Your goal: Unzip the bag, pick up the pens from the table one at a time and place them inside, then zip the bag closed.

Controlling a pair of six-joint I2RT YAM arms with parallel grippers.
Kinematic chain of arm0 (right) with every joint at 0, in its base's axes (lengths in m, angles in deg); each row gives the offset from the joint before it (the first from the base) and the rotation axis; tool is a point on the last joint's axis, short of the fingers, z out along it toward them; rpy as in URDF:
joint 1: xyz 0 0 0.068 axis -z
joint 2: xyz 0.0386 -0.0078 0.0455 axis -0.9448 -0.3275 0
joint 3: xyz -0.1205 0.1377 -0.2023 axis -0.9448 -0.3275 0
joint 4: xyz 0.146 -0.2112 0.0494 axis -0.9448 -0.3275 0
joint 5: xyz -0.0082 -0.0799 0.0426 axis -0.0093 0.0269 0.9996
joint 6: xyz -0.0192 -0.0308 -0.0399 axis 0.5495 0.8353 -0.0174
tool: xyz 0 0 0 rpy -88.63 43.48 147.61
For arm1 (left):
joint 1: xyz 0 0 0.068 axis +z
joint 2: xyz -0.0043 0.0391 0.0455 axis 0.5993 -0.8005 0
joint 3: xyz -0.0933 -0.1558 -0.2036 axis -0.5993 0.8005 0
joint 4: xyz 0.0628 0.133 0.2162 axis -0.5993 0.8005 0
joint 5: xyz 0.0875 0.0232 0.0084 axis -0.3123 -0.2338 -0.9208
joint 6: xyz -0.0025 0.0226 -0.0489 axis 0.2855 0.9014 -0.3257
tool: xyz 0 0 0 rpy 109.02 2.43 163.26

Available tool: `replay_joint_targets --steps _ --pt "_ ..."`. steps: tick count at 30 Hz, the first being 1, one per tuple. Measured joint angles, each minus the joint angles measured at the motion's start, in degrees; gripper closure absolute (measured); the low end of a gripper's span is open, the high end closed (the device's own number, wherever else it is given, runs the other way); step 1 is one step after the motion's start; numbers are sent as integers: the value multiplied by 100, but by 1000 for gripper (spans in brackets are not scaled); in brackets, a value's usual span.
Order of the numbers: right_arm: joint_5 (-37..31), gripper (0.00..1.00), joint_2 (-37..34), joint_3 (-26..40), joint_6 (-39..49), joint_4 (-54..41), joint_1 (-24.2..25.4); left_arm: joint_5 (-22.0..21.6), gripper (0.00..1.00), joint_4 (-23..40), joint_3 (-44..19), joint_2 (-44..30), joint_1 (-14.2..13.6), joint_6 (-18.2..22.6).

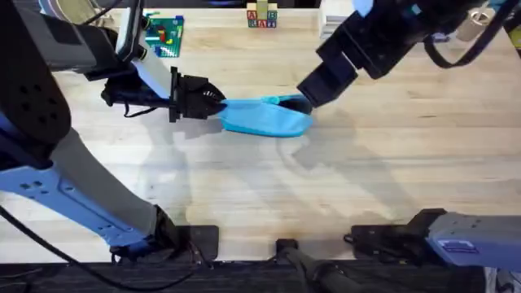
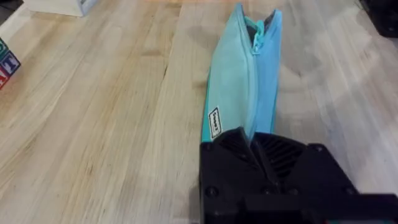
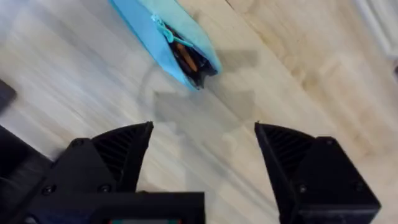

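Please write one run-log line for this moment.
left tool: shut on light blue fabric pouch end | right tool: open, above table | pouch zipper partly open, orange pen inside

Bag (image 3: 163, 38) partly unzipped, perhaps pens (image 3: 186, 57) inside.

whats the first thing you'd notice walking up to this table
The light blue bag lies mid-table, the left gripper clamped on one end. Its far end gapes open, something orange inside, and the right gripper hangs open just above that end. Coloured toy blocks sit at the table's far edge.
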Motion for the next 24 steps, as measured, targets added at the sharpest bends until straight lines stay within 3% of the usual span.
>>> replay_joint_targets --steps 7,16,24 --pt "50 4 -22 2 1124 153 0 0 959 0 0 0 0 0" --pt "1063 4 -33 2 2538 200 0 0 959 0 0 0 0 0" --pt "1579 4 -126 7 3557 295 0 0 959 0 0 0 0 0"
